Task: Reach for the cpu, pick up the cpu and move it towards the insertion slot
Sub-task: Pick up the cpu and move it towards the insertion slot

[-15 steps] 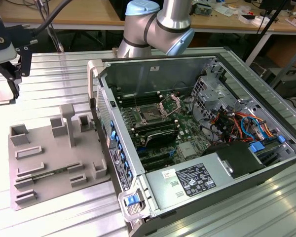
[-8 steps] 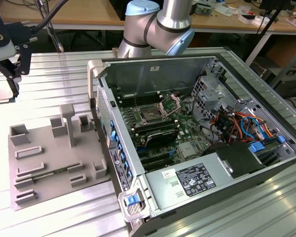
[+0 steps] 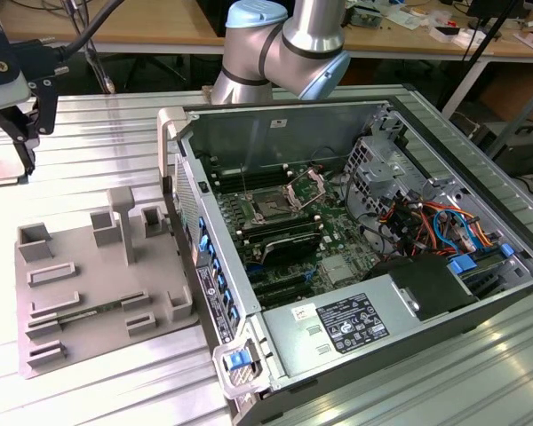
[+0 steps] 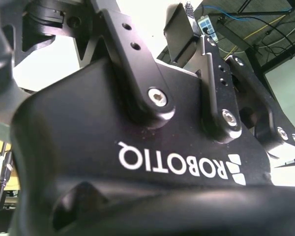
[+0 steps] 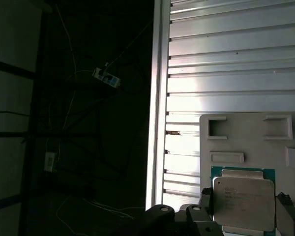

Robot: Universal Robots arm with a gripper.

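While the claw [image 3: 25,124] looks clenched w/ the cpu [image 5: 243,204] in it, the insertion slot [image 3: 271,209] sits well apart — off to the exterior view's right, inside the open PC case [image 3: 275,133].

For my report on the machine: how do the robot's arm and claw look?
The arm has silver tubes and pale blue joint caps. The claw is black, with white lettering, silver screws in its link bars, and a black cable leading away.

We note arm joints [image 3: 313,27] silver with pale-blue caps | gripper housing [image 4: 137,147] matte black, white lettering | steel hex-socket screws [image 4: 159,97]
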